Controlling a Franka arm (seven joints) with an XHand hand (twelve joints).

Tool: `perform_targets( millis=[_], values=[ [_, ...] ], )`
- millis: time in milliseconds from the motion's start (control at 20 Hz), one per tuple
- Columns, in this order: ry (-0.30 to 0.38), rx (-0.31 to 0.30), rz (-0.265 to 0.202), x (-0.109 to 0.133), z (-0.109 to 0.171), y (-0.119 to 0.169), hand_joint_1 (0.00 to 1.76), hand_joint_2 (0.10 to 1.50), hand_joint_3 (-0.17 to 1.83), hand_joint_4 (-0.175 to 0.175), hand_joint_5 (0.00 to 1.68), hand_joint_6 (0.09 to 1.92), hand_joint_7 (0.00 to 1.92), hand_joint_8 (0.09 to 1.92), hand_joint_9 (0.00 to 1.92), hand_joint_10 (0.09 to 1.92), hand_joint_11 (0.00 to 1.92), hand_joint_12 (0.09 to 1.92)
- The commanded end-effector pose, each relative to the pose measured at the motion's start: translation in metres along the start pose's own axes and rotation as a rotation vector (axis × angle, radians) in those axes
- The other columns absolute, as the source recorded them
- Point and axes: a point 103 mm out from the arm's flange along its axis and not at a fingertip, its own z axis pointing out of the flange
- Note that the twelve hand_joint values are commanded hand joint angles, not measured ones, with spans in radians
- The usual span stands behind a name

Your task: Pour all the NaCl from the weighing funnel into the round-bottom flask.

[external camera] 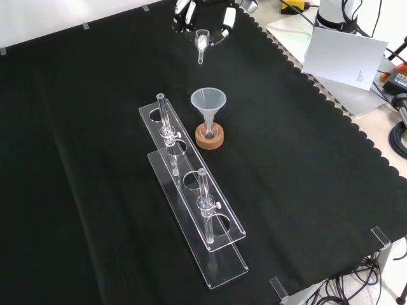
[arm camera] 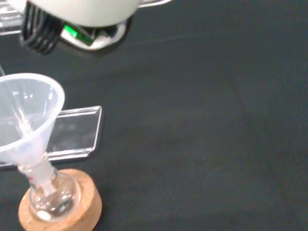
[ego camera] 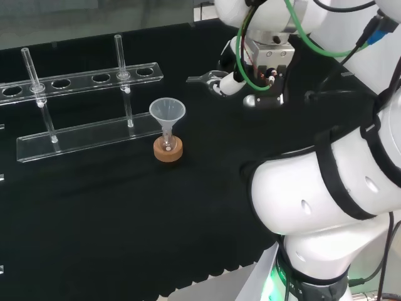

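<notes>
A: Okay, near first: clear rack [external camera: 194,210], then flask [external camera: 209,134] on its cork ring [external camera: 210,140], plastic funnel [external camera: 208,101] seated in the neck to catch powder.

B: Farther back, hand [external camera: 210,16], fingers curled round the weighing funnel [external camera: 201,43], spout tipped toward the plastic funnel, well short. Contents probably white; hard to tell.

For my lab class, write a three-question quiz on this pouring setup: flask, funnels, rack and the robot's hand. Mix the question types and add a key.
1. True or false: the round-bottom flask lies on its side on the black cloth.
2. What is the hand holding? A) a test tube B) the weighing funnel C) the cork ring
3. Fill in: a plastic funnel sits in the neck of the ____.

Key
1. False: it stands upright on the cork ring.
2. B: in the front view the hand holds it above the cloth, farther off than the flask.
3. Flask, beside the clear test-tube rack.
</notes>
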Motion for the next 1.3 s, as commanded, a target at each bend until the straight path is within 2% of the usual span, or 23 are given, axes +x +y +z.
perform_targets(
  millis=[50,450,550,950,1300],
  values=[
    [-0.024,0.043,-0.044,0.019,0.009,0.004,1.15,0.6,0.67,0.175,1.42,0.4,0.6,0.67,0.94,0.41,0.79,1.08],
    [-0.075,0.083,-0.083,0.027,0.018,0.018,1.15,0.6,0.67,0.175,1.42,0.4,0.59,0.67,0.94,0.4,0.79,1.08],
    [-0.113,0.098,-0.099,0.031,0.019,0.021,1.15,0.6,0.67,0.175,1.42,0.4,0.59,0.67,0.94,0.4,0.78,1.08],
    [-0.193,0.119,-0.134,0.039,0.019,0.024,1.15,0.6,0.67,0.175,1.42,0.4,0.59,0.67,0.93,0.4,0.78,1.09],
    [-0.233,0.133,-0.145,0.041,0.02,0.024,1.15,0.6,0.67,0.175,1.42,0.4,0.58,0.67,0.93,0.39,0.77,1.09]
  ],
)
